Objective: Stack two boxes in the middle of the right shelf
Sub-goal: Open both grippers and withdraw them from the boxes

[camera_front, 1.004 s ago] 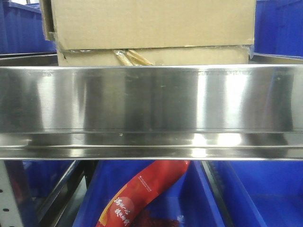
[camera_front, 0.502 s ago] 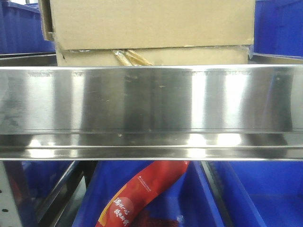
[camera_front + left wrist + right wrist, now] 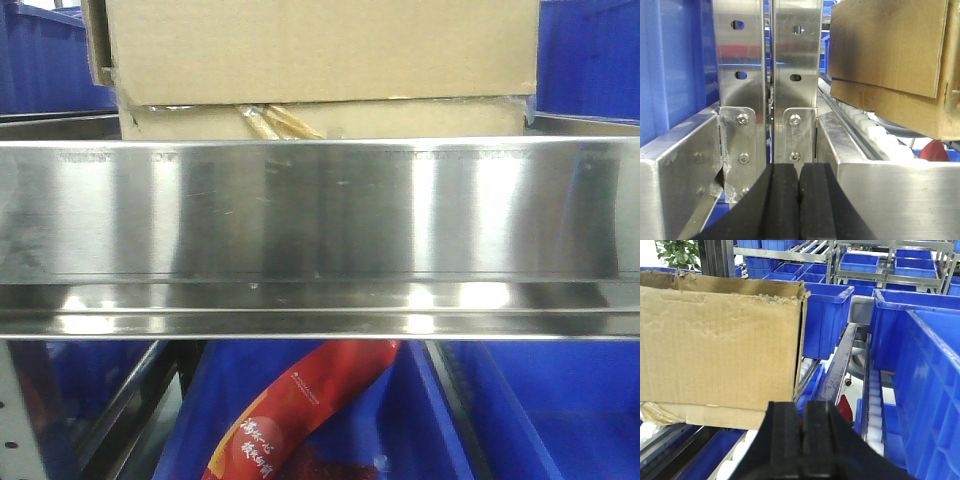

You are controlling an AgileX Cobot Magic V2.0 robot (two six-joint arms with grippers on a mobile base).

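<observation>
1. From the front view I see 2 boxes already one atop the other: the upper box (image 3: pixel 320 50) sits on the lower box (image 3: pixel 330 120), and both stand just behind the shiny front rail (image 3: pixel 320 215) of the right shelf middle.
2. The upper box overhangs the lower one slightly at its left end, so I judge the stack a little off square.
3. I judge these cartons as light for their bulk and only moderately stiff. The face shown in the right wrist view is creased, with a torn top edge (image 3: pixel 780 290), and loose tan tape (image 3: pixel 270 122) sticks out at the seam between the 2.
4. Corrugated board is not slippery, but it dents. If I had to shift a box, I would press flat on 2 opposite side walls low down, near the corners, never on the torn edge or the tape.
5. The left fingers (image 3: pixel 799 205) are pressed together on nothing, facing the steel uprights (image 3: pixel 767 65) to the left of the stack.
6. The right fingers (image 3: pixel 802 440) are likewise pressed together and empty, just right of the stack's near corner.
7. Blue bins (image 3: pixel 927 380) flank the boxes; a red packet (image 3: pixel 300 410) lies in a bin below the rail.
</observation>
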